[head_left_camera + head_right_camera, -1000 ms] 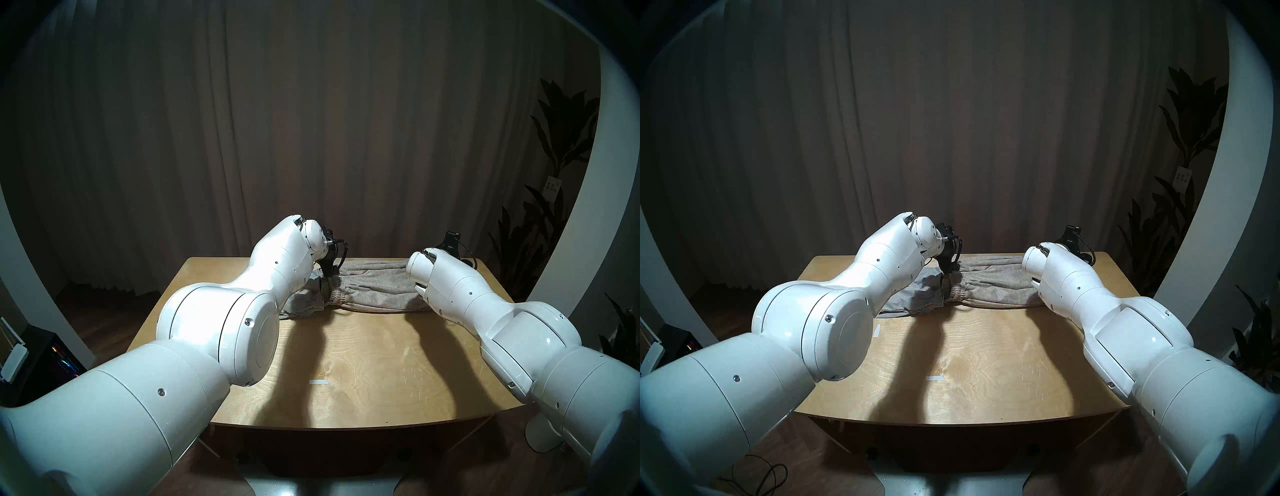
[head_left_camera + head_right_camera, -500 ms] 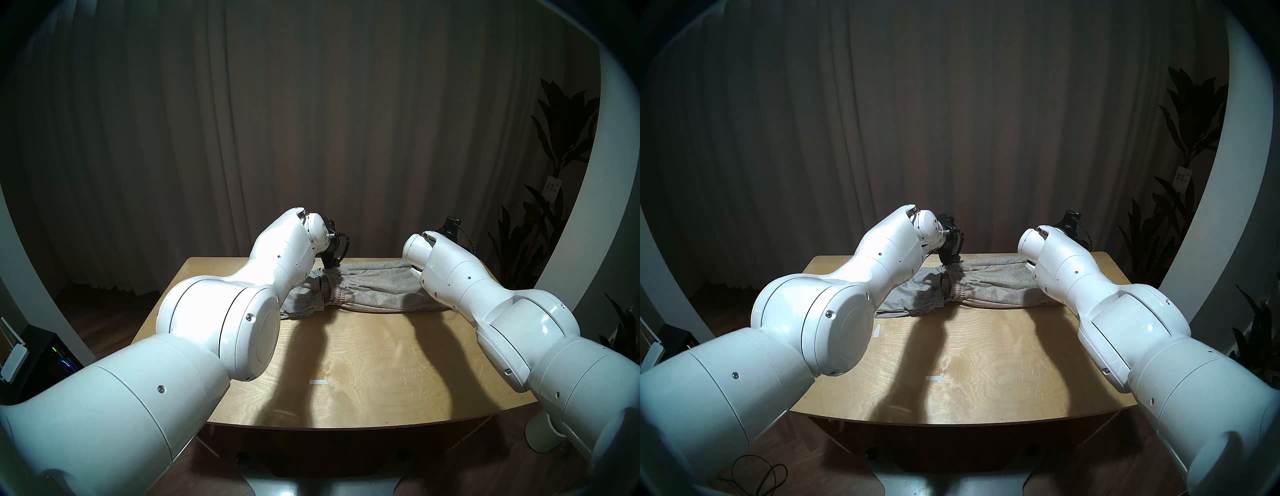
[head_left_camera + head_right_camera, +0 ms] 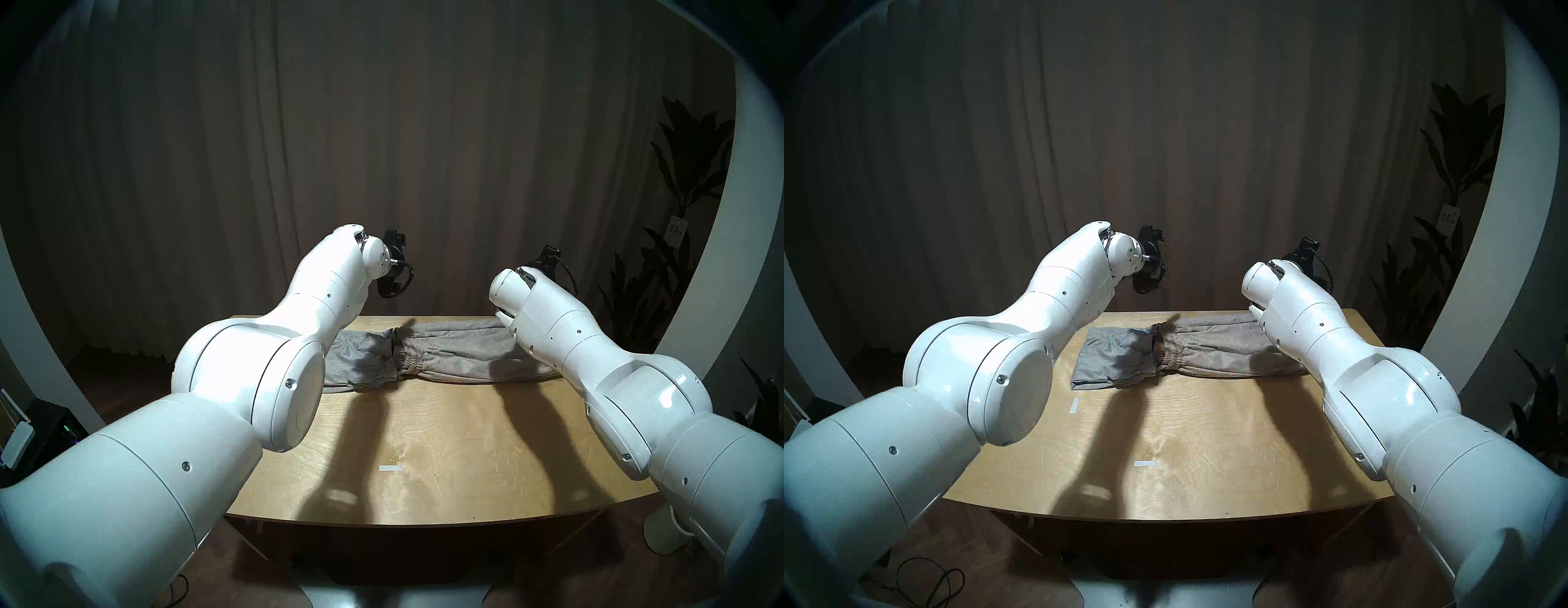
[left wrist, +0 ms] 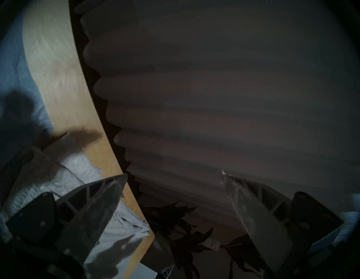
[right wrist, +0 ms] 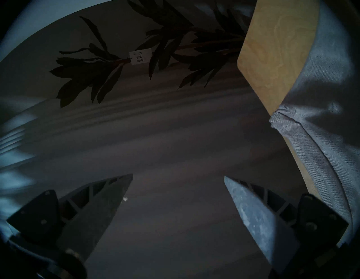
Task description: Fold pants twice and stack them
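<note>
Two pants lie in a row along the far part of the wooden table (image 3: 445, 433). The light grey pair (image 3: 360, 358) is a flat rectangle on the left. The longer beige-grey pair (image 3: 458, 352) stretches to the right, its gathered waistband (image 3: 407, 352) lying over the grey pair's right edge. My left gripper (image 4: 174, 175) hangs open and empty in the air above the far edge, over the waistband. My right gripper (image 5: 178, 176) is open and empty too, beside the beige leg end (image 5: 321, 136); my right wrist partly hides it in both head views.
Two small white tape marks (image 3: 1145, 463) are stuck on the table. A brown curtain (image 3: 382, 148) hangs right behind the far edge. A dark leafy plant (image 3: 679, 178) stands at the far right. A black box (image 3: 46, 429) sits low on the left.
My left gripper has risen off the beige waistband and swung up and left, uncovering more of the grey pair. My right wrist has lifted a little off the beige leg.
</note>
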You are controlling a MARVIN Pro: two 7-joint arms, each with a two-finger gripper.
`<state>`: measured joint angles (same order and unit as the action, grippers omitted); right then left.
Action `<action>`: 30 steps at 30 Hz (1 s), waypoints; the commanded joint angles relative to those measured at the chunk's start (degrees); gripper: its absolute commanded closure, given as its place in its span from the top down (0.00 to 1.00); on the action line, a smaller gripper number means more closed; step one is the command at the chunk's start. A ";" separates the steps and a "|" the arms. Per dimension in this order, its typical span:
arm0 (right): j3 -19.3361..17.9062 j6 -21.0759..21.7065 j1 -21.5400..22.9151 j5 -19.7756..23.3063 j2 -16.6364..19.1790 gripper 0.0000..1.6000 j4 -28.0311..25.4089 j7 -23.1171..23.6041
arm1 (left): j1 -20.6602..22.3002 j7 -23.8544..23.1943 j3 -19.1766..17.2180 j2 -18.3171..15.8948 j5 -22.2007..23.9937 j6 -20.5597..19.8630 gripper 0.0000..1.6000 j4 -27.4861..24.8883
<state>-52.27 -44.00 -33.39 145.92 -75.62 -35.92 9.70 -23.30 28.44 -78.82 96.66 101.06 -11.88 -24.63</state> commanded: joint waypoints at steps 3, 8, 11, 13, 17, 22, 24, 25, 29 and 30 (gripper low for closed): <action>3.85 2.07 -1.76 -3.82 3.57 1.00 -4.64 2.34 | 1.08 -2.00 0.84 -5.40 -1.80 -2.17 1.00 -2.65; 5.16 2.67 -2.09 -4.84 4.92 1.00 -6.68 2.85 | 0.69 -2.20 0.90 -7.62 -2.42 -2.78 1.00 -3.23; 5.65 2.87 -2.36 -5.33 5.84 1.00 -7.95 3.19 | 0.49 -2.39 0.96 -8.78 -2.76 -3.25 1.00 -3.70; 5.42 2.66 -2.45 -5.12 5.98 1.00 -8.49 3.19 | 0.39 -2.50 1.01 -9.19 -2.91 -3.43 1.00 -3.93; 5.71 2.72 -3.17 -5.26 7.08 1.00 -10.79 3.24 | -0.37 -2.80 0.82 -11.36 -3.32 -4.08 1.00 -4.68; 6.88 3.44 -5.68 -5.14 7.49 1.00 -12.80 2.51 | -1.97 -2.54 1.01 -13.75 -4.25 -4.64 1.00 -4.65; 7.96 4.20 -7.65 -5.03 7.26 1.00 -13.14 1.99 | -2.64 -2.35 0.99 -14.39 -4.45 -4.87 1.00 -4.32; 8.50 4.54 -8.71 -4.93 7.50 1.00 -13.20 1.56 | -3.12 -2.28 0.98 -14.77 -4.57 -5.05 1.00 -4.13; 9.61 5.23 -10.94 -5.01 9.72 1.00 -13.28 1.06 | -4.77 -2.12 1.02 -16.07 -5.00 -5.67 1.00 -3.75; 9.78 5.32 -11.26 -5.11 10.46 1.00 -13.37 1.05 | -5.19 -2.12 1.02 -16.46 -5.10 -5.83 1.00 -3.75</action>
<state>-43.84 -39.77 -40.42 141.11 -68.27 -47.77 11.45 -26.95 26.59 -77.71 83.34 96.42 -16.99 -27.81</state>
